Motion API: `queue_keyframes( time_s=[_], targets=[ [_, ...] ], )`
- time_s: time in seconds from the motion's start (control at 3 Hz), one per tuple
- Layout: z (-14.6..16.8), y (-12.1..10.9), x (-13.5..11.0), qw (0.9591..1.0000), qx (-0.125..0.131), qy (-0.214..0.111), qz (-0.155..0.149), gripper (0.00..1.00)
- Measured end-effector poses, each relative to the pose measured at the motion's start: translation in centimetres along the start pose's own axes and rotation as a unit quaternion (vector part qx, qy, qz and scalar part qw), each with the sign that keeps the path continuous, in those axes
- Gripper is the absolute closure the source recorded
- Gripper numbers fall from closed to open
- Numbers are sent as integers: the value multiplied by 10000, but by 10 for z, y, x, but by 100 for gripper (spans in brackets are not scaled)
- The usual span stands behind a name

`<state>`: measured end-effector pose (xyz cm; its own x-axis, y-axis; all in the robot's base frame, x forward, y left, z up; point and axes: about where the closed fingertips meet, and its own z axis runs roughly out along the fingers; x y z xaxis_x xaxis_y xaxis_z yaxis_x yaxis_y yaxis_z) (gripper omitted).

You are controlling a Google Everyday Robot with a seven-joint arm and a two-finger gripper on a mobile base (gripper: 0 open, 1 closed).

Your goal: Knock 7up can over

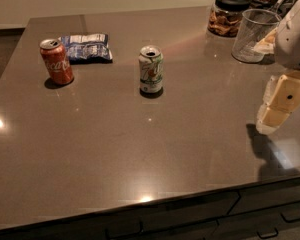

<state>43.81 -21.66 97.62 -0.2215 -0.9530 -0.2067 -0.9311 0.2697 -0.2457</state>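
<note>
The 7up can (151, 69) stands upright near the middle of the brown counter (115, 144). It is white with green markings and a silver top. My gripper (271, 119) hangs at the right edge of the view, above the counter's front right part, well to the right of the can and apart from it. It holds nothing that I can see.
A red cola can (56, 61) stands upright at the left, with a blue-white snack bag (86, 47) behind it. A clear plastic cup (254, 35) and a black-lidded jar (228, 13) stand at the back right. Drawers (250, 214) run below the counter's front edge.
</note>
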Motion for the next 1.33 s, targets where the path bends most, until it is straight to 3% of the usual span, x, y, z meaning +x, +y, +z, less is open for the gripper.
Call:
queue_keyframes(
  time_s=[0.67,1.33],
  targets=[
    [3,-3,-5,9999,33,-62,88,0],
    [25,-33,-50,9963,-28,-755,397,0]
  ],
)
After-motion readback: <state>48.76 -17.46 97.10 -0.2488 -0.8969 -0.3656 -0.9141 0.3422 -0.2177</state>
